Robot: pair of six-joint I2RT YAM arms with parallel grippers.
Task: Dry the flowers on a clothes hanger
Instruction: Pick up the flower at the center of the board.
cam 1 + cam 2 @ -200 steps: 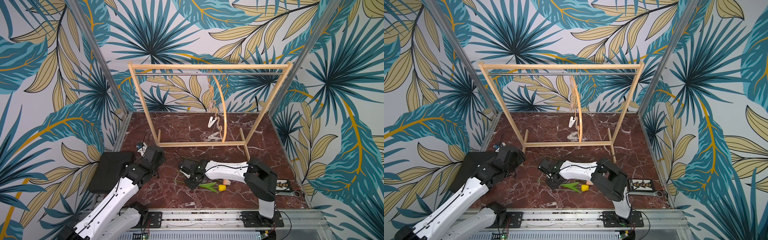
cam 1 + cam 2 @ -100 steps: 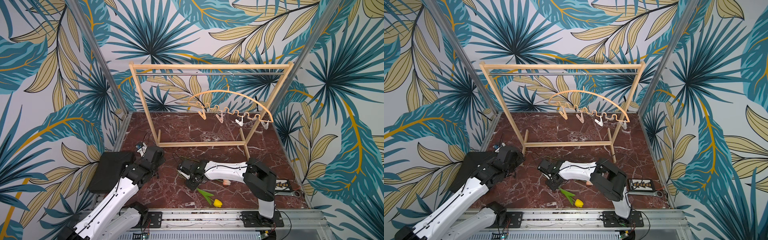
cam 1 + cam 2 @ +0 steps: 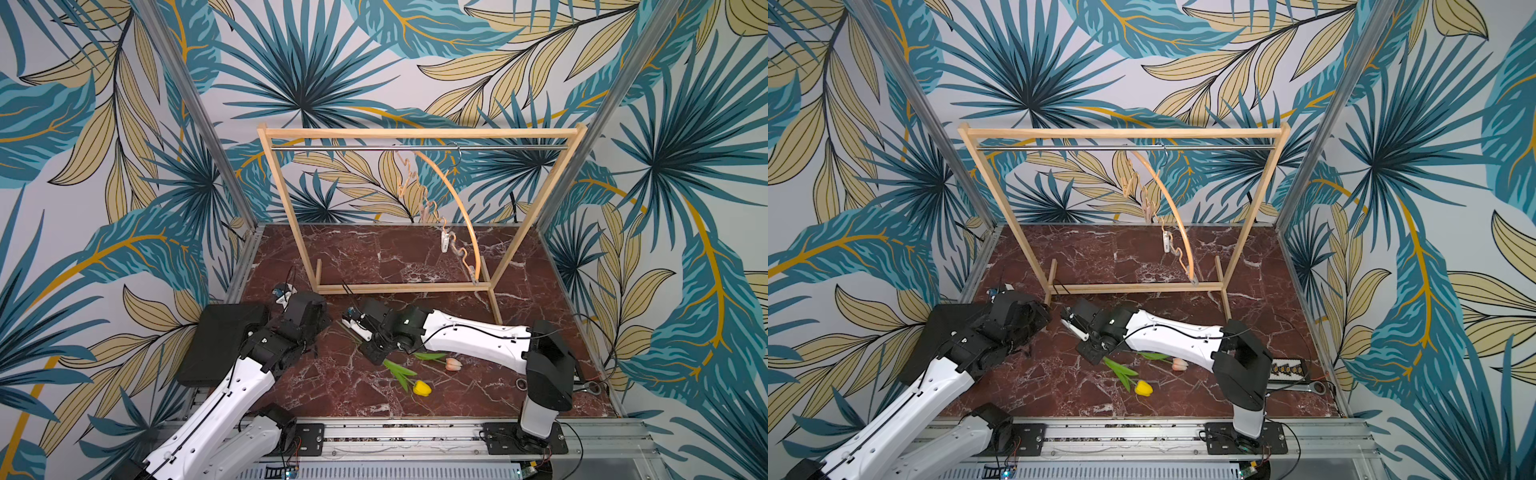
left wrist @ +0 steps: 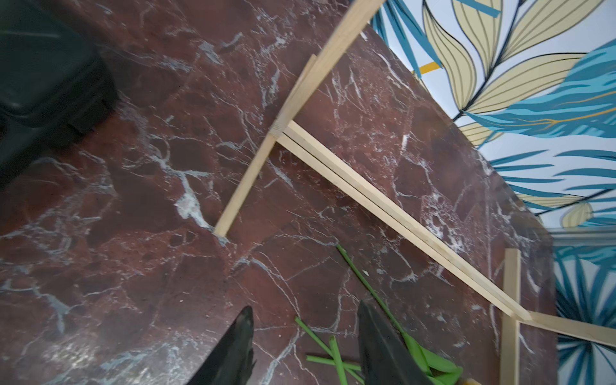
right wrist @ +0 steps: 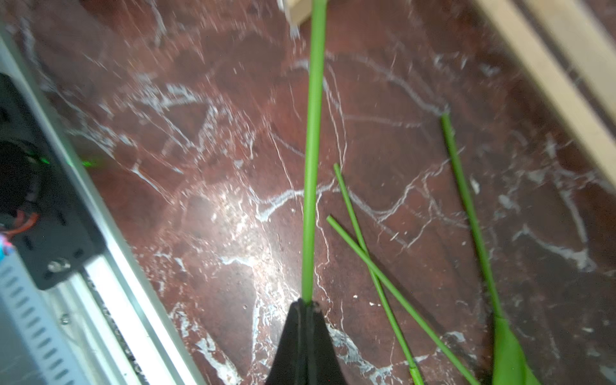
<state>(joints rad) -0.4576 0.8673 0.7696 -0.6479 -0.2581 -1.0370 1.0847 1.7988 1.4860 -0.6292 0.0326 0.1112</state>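
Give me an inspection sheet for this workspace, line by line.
Surface: red-brown marble tabletop, no spills seen.
Job's things: clothes hanger hooked on the rail of the wooden rack, with nothing clipped to it. The yellow tulip is held up in the right pincer and the pink tulip is down by the right arm, with more stems beside it.
Clutter: black case under the left arm; wrench and black strip at the right edge.
Grippers: left pincer open, with stem ends showing between its fingers. Right pincer shut on a green stem.
Cables: black cable along the right arm; others too thin to trace.
Surroundings: leaf-print walls.
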